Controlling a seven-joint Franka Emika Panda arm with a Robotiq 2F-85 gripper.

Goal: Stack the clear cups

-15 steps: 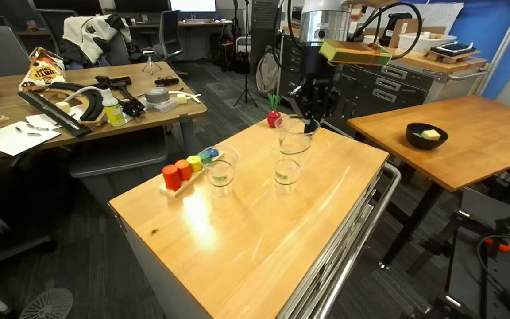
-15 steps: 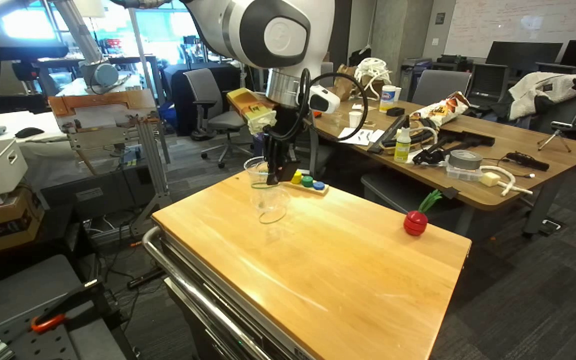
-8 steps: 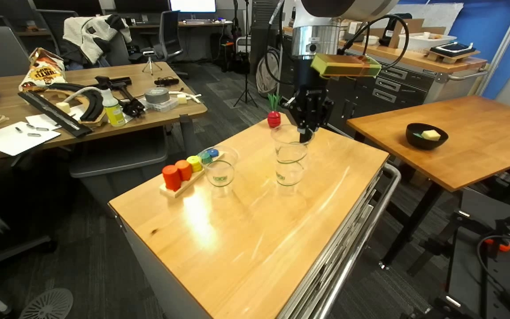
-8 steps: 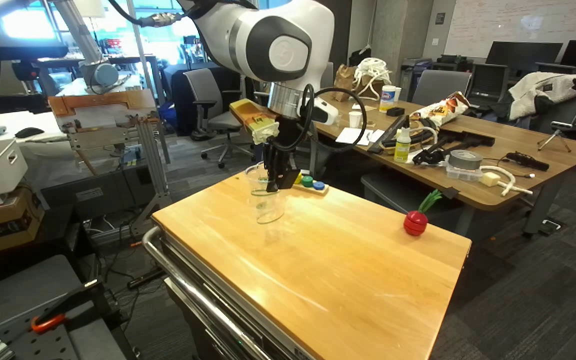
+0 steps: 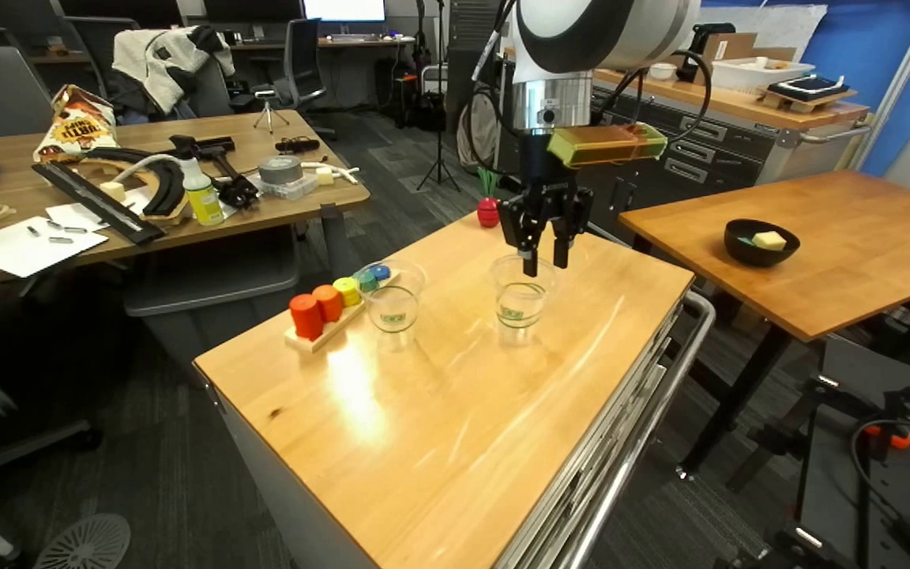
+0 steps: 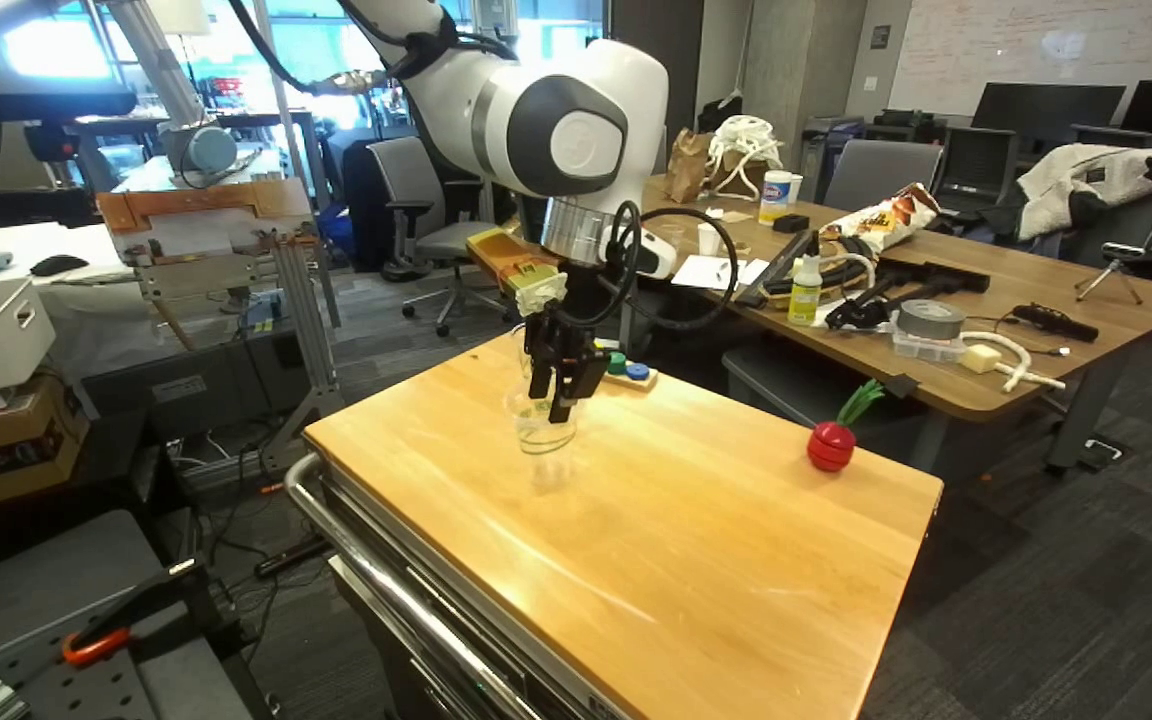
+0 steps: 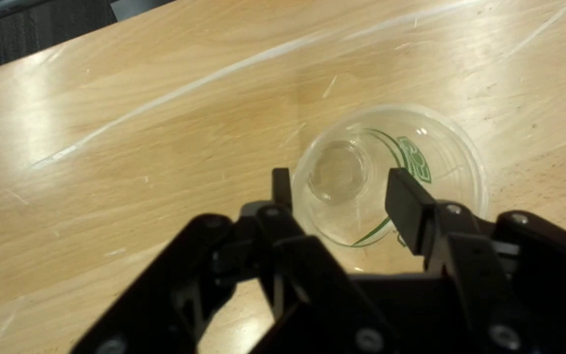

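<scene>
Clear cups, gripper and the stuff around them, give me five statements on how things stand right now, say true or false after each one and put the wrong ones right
1. A clear cup stands beside the blocks. True.
2. All the clear cups are in one stack. False: that one stands apart from the cup at the gripper.
3. The jaws are shut. False: the jaws stand apart.
4. The radish has a green top. True.
5. The bowl stands beside the blocks. False: the bowl is on another table.
</scene>
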